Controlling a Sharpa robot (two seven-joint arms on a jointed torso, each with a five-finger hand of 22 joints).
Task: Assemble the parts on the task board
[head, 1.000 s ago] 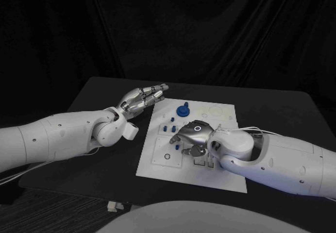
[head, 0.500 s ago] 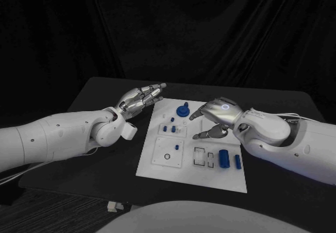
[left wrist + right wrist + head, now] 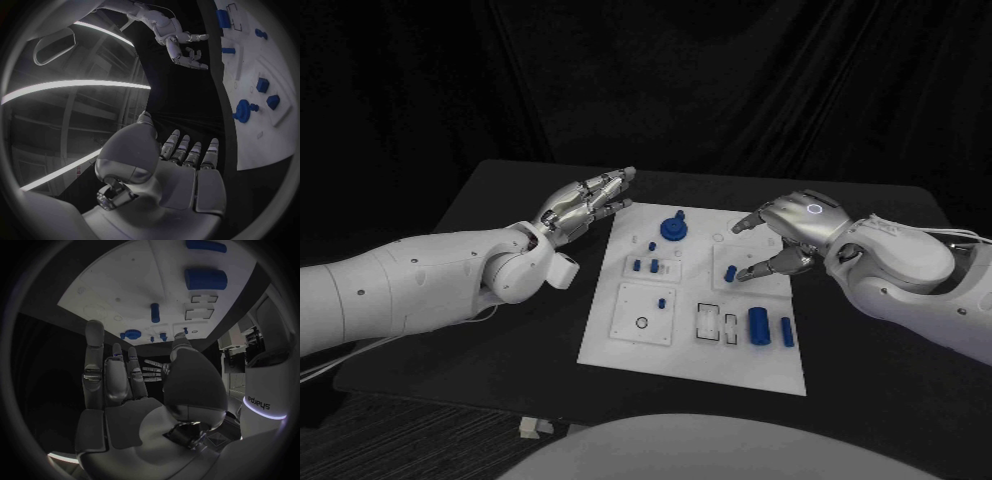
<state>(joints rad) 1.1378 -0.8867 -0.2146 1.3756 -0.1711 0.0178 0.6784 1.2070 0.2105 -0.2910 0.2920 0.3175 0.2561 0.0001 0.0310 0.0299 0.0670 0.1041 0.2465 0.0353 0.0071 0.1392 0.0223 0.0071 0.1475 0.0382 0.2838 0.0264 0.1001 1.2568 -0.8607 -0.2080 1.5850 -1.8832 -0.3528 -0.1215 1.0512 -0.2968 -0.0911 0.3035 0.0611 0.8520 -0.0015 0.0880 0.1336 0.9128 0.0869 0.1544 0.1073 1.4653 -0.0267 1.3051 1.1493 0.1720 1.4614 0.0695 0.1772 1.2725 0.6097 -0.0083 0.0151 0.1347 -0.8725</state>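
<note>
Above the right edge of the task board [image 3: 697, 345], toward its far end, the right hand [image 3: 788, 232] hangs with fingers spread and nothing held; its fingertips [image 3: 738, 276] point down at a small blue part [image 3: 731, 270] on the square plate there, and I cannot tell whether they touch it. The right wrist view shows the palm [image 3: 140, 390] facing the board with fingers extended and apart, nothing between them. Along the near right edge lie a large blue cylinder [image 3: 760, 326] and a slimmer blue bar [image 3: 788, 332], just beside two outlined rectangular slots [image 3: 713, 322]. Toward the left side of the board sit two short blue blocks [image 3: 646, 266]; nearer the far edge stands a round blue knob [image 3: 675, 229]. A small blue peg [image 3: 662, 299] and a ring mark [image 3: 642, 323] sit on the near-left square plate. The left hand [image 3: 589, 203] hovers flat and open over the table [image 3: 516, 190] just off the board's far left corner, holding nothing. Judgement: the step in hand is picking the next part, probably the small one beneath the right fingertips. To do it well, descend straight, pinch the part by opposite sides, lift clear before travelling, and align its long axis with the receiving recess before pressing. The left hand could steady the board's left edge against sliding.
</note>
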